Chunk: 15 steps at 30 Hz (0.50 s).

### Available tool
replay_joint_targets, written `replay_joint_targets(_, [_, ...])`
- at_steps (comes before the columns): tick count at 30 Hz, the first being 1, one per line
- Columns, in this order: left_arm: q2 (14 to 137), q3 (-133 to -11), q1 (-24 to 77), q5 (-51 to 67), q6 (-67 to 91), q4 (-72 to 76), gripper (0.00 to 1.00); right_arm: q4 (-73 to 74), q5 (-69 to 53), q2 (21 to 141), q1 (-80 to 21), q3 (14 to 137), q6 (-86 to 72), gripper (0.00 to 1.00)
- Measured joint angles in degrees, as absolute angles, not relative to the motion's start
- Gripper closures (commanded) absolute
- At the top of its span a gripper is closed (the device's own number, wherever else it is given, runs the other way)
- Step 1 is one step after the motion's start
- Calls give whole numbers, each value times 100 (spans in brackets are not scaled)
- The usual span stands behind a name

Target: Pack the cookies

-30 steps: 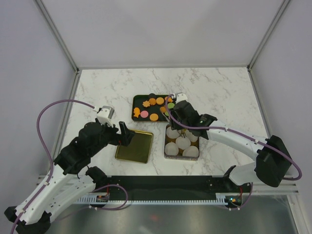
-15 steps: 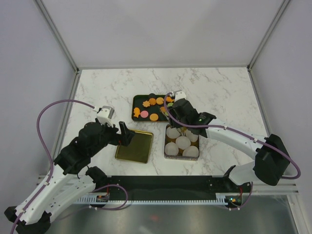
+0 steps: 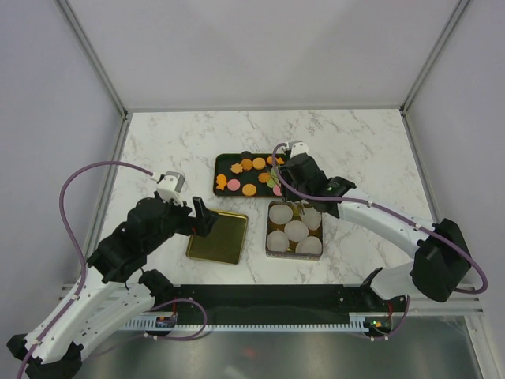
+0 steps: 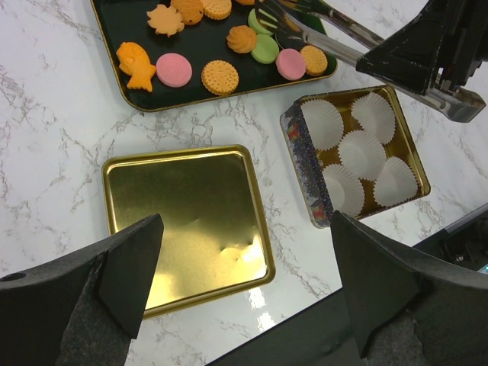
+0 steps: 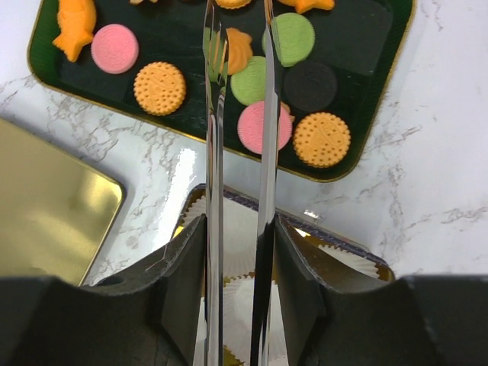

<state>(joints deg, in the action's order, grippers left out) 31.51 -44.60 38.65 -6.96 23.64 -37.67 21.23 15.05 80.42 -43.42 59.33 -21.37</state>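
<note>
The cookies (image 4: 219, 76) are lying flat in the dark tray (image 4: 114, 27), whose long axis is running left to right across the top view. Most are round and point no way. The fish (image 4: 137, 62) at the tray's left end is lying slantwise in the left wrist view; I cannot tell which end is its head.

The right gripper (image 5: 238, 252) is clamping the tongs (image 5: 216, 152). They are reaching straight ahead of it, past the tin (image 4: 305, 168) of cups (image 4: 363, 150). Their tips are standing narrowly apart over the green and orange cookies at the tray's right end.

The left gripper (image 4: 248, 282) is hanging with its fingers spread wide above the gold lid (image 4: 183, 221), holding nothing.

Against a second ago, the right gripper has been shifting off the tin toward the tray, so more cups are showing. The left arm has been staying put, and the cookies are lying as they were.
</note>
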Motion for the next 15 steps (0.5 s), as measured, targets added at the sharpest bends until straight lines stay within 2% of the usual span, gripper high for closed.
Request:
replay_joint_targets(9, [3151, -4460, 3865, -694, 2364, -3767, 0, 2169, 1146, 7990, -4077, 5955, -2093, 55])
replay_joint_targets(15, [3148, -4460, 3865, -692, 2364, -3767, 0, 2143, 878, 8372, -4077, 6132, -2069, 55])
